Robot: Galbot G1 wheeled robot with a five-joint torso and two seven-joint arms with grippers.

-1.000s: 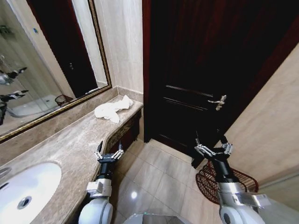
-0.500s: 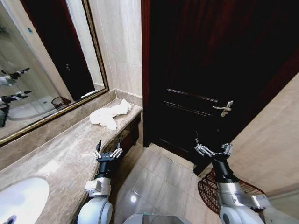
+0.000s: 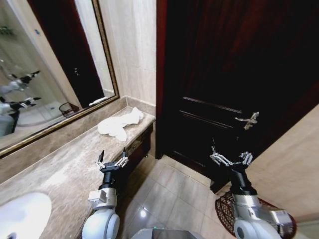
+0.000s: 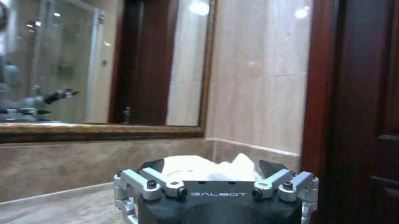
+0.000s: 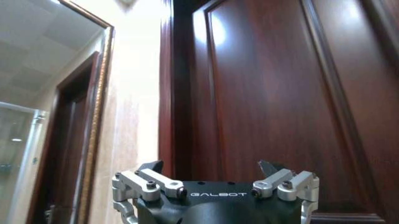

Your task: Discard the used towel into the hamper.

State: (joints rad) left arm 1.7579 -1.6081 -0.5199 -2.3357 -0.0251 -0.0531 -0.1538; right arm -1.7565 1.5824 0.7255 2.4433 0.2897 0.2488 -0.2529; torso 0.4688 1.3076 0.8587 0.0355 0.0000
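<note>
Head view: one crumpled white towel (image 3: 119, 125) lies at the far end of the marble counter (image 3: 60, 169); likely light, limp, best pinched at a raised fold. One wire hamper (image 3: 227, 213) sits on the floor, near right. Left gripper (image 3: 110, 160) and right gripper (image 3: 231, 157) hover, fingers spread. Left wrist view: towel (image 4: 206, 168) ahead.
</note>
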